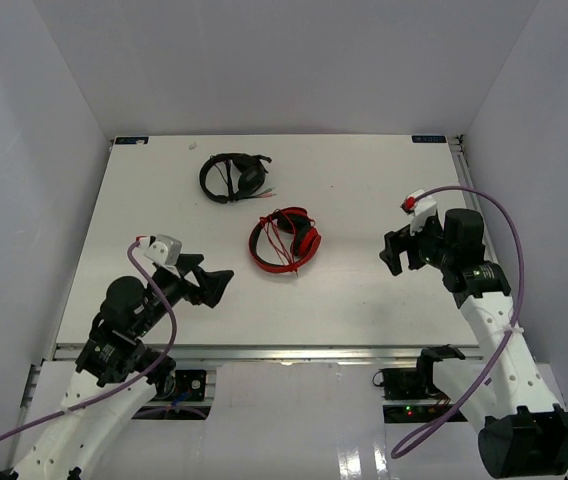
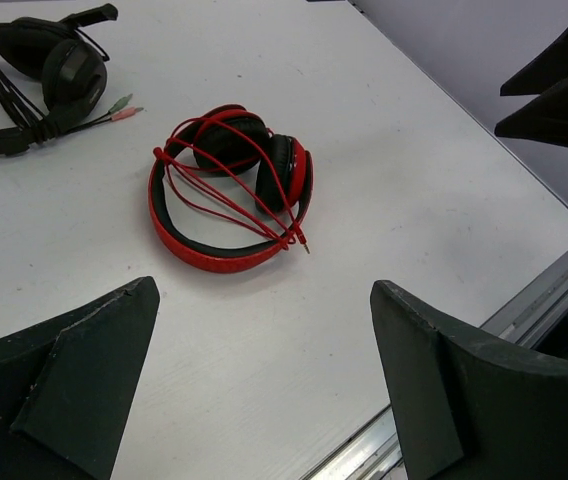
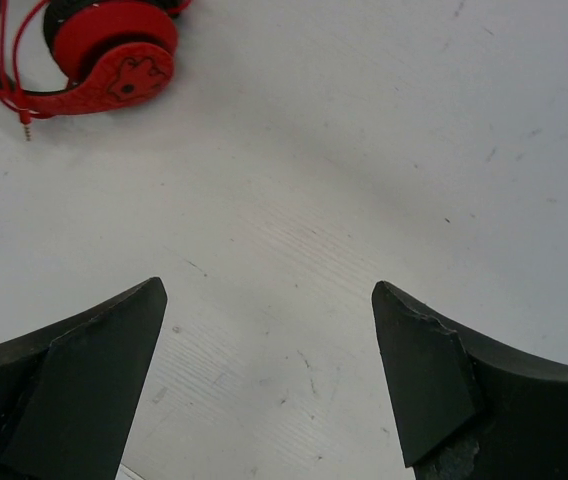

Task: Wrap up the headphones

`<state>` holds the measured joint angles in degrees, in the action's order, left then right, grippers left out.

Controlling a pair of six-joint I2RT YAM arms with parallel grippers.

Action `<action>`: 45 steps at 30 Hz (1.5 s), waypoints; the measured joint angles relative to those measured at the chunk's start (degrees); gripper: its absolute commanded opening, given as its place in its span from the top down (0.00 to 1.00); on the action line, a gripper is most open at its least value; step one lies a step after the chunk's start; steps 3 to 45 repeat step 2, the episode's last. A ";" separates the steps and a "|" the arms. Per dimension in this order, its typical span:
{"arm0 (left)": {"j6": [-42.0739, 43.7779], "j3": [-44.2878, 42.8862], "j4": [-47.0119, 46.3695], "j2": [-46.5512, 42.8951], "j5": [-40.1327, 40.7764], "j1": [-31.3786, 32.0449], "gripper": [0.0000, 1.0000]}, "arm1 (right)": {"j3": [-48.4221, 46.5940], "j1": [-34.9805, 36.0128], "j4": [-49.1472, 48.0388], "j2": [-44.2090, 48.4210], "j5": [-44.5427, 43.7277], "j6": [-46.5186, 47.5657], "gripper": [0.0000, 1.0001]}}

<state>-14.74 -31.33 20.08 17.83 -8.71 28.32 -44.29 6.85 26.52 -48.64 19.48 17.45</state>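
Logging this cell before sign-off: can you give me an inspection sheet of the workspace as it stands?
Surface: white table, faint scuffs.
Job's things: red headphones lie flat mid-table, no gripper touching.
Clutter: black headphones farther back, apart.
Grippers: left gripper and right gripper open, empty.
Cables: red cable looped across headband and earcups, plug free; purple arm cables.
Surroundings: plain white walls.

No readable text found. Blue tags (image 1: 130, 141) at the far corners of the table (image 1: 364, 300): too small to make out. Dark mark on the red cup of the headphones (image 3: 114, 62): shape only, no letters legible.
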 measured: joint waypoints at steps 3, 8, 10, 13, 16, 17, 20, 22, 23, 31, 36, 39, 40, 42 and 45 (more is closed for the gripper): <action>0.52 0.00 0.05 0.82 -0.78 0.00 0.02 | 1.07 -2.26 -0.41 0.74 -1.15 -0.91 0.10; 0.52 0.00 0.05 0.82 -0.78 0.00 0.02 | 1.07 -2.26 -0.41 0.74 -1.15 -0.91 0.10; 0.52 0.00 0.05 0.82 -0.78 0.00 0.02 | 1.07 -2.26 -0.41 0.74 -1.15 -0.91 0.10; 0.52 0.00 0.05 0.82 -0.78 0.00 0.02 | 1.07 -2.26 -0.41 0.74 -1.15 -0.91 0.10; 0.52 0.00 0.05 0.82 -0.78 0.00 0.02 | 1.07 -2.26 -0.41 0.74 -1.15 -0.91 0.10; 0.52 0.00 0.05 0.82 -0.78 0.00 0.02 | 1.07 -2.26 -0.41 0.74 -1.15 -0.91 0.10; 0.52 0.00 0.05 0.82 -0.78 0.00 0.02 | 1.07 -2.26 -0.41 0.74 -1.15 -0.91 0.10; 0.52 0.00 0.05 0.82 -0.78 0.00 0.02 | 1.07 -2.26 -0.41 0.74 -1.15 -0.91 0.10; 0.52 0.00 0.05 0.82 -0.78 0.00 0.02 | 1.07 -2.26 -0.41 0.74 -1.15 -0.91 0.10; 0.52 0.00 0.05 0.82 -0.78 0.00 0.02 | 1.07 -2.26 -0.41 0.74 -1.15 -0.91 0.10; 0.52 0.00 0.05 0.82 -0.78 0.00 0.02 | 1.07 -2.26 -0.41 0.74 -1.15 -0.91 0.10; 0.52 0.00 0.05 0.82 -0.78 0.00 0.02 | 1.07 -2.26 -0.41 0.74 -1.15 -0.91 0.10; 0.52 0.00 0.05 0.82 -0.78 0.00 0.02 | 1.07 -2.26 -0.41 0.74 -1.15 -0.91 0.10; 0.52 0.00 0.05 0.82 -0.78 0.00 0.02 | 1.07 -2.26 -0.41 0.74 -1.15 -0.91 0.10; 0.52 0.00 0.05 0.82 -0.78 0.00 0.02 | 1.07 -2.26 -0.41 0.74 -1.15 -0.91 0.10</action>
